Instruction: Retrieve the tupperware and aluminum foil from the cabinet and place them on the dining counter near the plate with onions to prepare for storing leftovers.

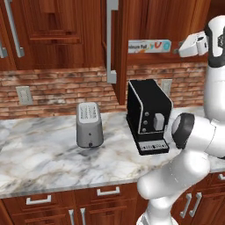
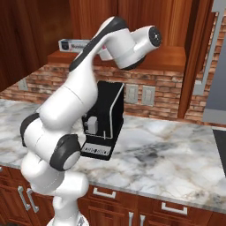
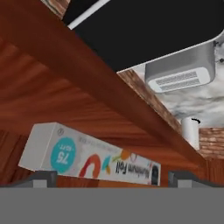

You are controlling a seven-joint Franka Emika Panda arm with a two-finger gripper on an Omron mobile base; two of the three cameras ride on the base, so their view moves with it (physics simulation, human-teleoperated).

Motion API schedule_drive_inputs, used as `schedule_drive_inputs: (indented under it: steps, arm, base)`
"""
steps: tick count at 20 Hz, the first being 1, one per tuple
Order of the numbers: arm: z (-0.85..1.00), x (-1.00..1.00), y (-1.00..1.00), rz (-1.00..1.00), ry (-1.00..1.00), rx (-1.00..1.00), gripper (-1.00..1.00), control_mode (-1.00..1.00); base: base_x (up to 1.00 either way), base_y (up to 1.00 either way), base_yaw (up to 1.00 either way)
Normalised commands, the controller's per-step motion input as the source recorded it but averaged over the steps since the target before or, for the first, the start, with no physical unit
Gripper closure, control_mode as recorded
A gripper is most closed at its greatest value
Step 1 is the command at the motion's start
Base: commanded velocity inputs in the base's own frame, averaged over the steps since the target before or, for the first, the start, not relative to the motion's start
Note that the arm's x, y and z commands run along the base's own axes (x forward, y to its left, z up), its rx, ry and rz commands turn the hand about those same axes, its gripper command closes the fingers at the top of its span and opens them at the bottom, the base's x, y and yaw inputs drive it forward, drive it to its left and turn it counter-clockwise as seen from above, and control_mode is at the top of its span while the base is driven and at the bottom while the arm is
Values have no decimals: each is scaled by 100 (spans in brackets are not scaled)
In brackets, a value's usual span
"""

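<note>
Both jaws stand wide apart, released, with the aluminum foil lying between and just beyond them; advancing squarely across its slim width should centre the grasp.

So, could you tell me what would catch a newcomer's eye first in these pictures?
Probably the white robot arm rearing up over the marble worktop, its hand raised to the open reddish-brown cabinet. There the aluminum foil carton lies on the shelf, right before the open jaws in the hand view. Below it, a black coffee machine stands against the brick wall, with a grey toaster to its left.
</note>
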Motion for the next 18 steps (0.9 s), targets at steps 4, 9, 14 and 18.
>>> schedule_drive_inputs:
  steps: [4,9,14,18]
  arm:
    - [0,50,-3,1,1,3,-100,-100]
    - [0,50,-18,2,0,6,-100,-100]
    - [0,48,-18,4,0,4,-100,-100]
    - [0,37,-1,12,0,0,-100,-100]
  base:
    - [0,0,0]
    - [0,0,0]
    - [0,0,0]
    - [0,0,0]
